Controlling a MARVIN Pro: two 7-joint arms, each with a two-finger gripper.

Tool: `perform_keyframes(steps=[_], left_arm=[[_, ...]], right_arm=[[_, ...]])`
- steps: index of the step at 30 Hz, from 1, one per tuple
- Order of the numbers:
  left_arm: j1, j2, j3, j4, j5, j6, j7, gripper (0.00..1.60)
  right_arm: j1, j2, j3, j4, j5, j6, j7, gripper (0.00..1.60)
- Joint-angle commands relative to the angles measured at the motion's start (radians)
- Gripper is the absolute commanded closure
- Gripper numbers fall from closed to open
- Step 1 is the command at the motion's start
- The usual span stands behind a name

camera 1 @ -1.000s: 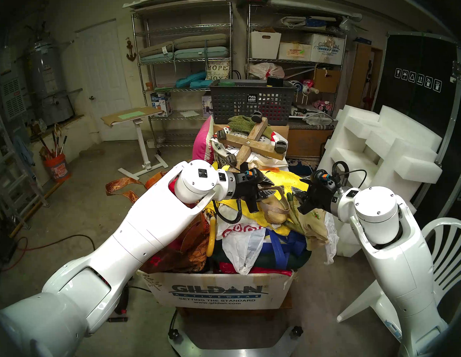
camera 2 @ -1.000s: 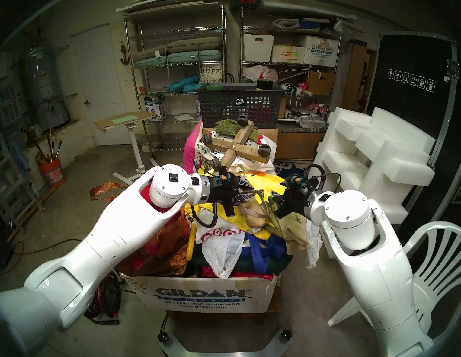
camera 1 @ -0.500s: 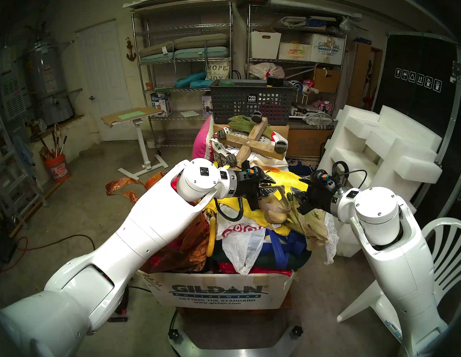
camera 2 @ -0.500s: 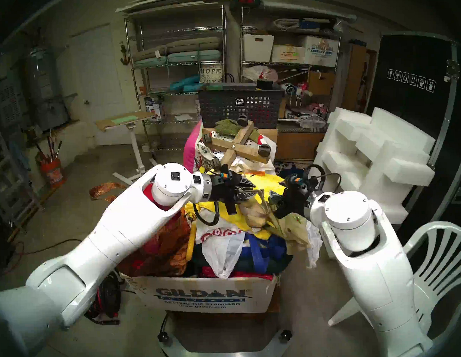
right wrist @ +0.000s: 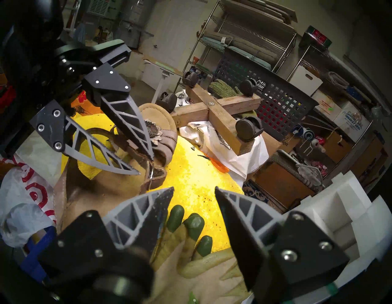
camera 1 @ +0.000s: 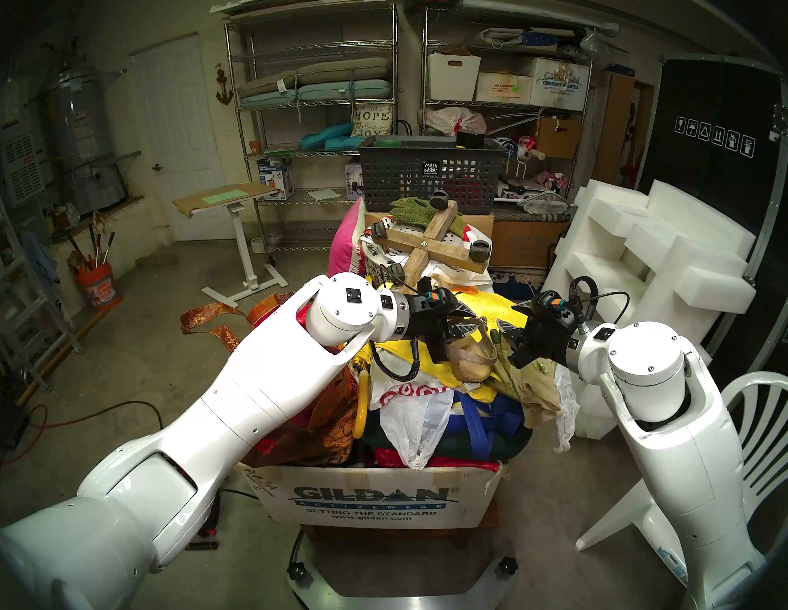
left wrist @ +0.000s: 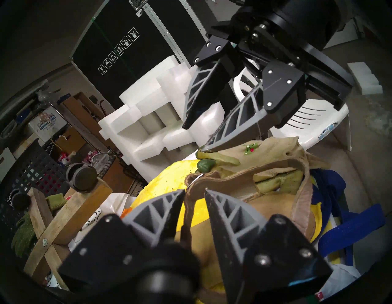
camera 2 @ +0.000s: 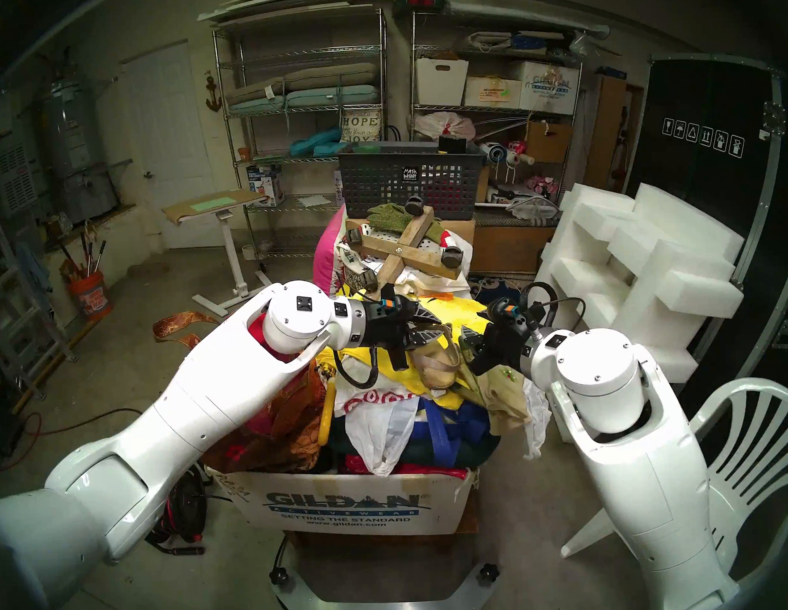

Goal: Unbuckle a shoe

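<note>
The left pincer (left wrist: 194,194) brackets the sandal's (camera 1: 470,360) ankle strap (left wrist: 222,180), unclenched; the right pincer (right wrist: 194,197) waits beside it, empty, spread.

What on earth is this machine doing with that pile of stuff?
The robot is working on a tan sandal lying on a yellow cloth atop an overfilled cardboard box. Its left pincer has its two fingers on either side of the sandal's thin ankle strap, close to the small metal buckle; whether they squeeze it is hard to tell. The right pincer is open, over a garden glove beside the sandal, holding nothing.
</note>
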Motion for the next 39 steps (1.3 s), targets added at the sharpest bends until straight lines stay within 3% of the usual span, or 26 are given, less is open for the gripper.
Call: perform_keyframes(steps=[1,4,6,8,11,16,17,28,39], left_arm=[[-0.008,0.002,-0.007,-0.02,0.005,0.005,0.008,0.85],[-0.008,0.004,-0.005,-0.022,0.006,0.007,0.008,0.93],[-0.01,0.006,-0.003,-0.022,0.007,0.011,0.005,1.12],[-0.009,0.007,-0.001,-0.023,0.01,0.012,0.006,1.1],[-0.008,0.008,0.0,-0.022,0.012,0.013,0.006,0.93],[-0.006,0.011,-0.003,-0.026,0.016,0.013,0.01,0.81],[-0.006,0.011,-0.003,-0.026,0.016,0.013,0.01,0.72],[-0.015,0.008,-0.006,-0.019,0.019,0.015,0.004,0.83],[-0.017,0.001,-0.002,0.004,0.016,0.005,-0.011,1.05]], right_arm=[[-0.002,0.001,0.009,-0.029,0.002,0.001,-0.001,0.56],[-0.004,0.0,0.01,-0.031,0.003,0.001,-0.001,0.56],[-0.005,0.0,0.011,-0.032,0.003,0.0,-0.002,0.59],[-0.007,0.0,0.013,-0.034,0.004,0.0,-0.002,0.57],[-0.009,0.002,0.014,-0.037,0.005,0.001,-0.002,0.56],[-0.013,0.002,0.016,-0.039,0.005,0.003,-0.003,0.57],[-0.014,0.002,0.016,-0.039,0.005,0.002,-0.003,0.56],[-0.017,0.001,0.017,-0.042,0.006,0.003,-0.004,0.57],[-0.014,-0.001,0.015,-0.041,0.008,0.002,-0.005,0.56]])
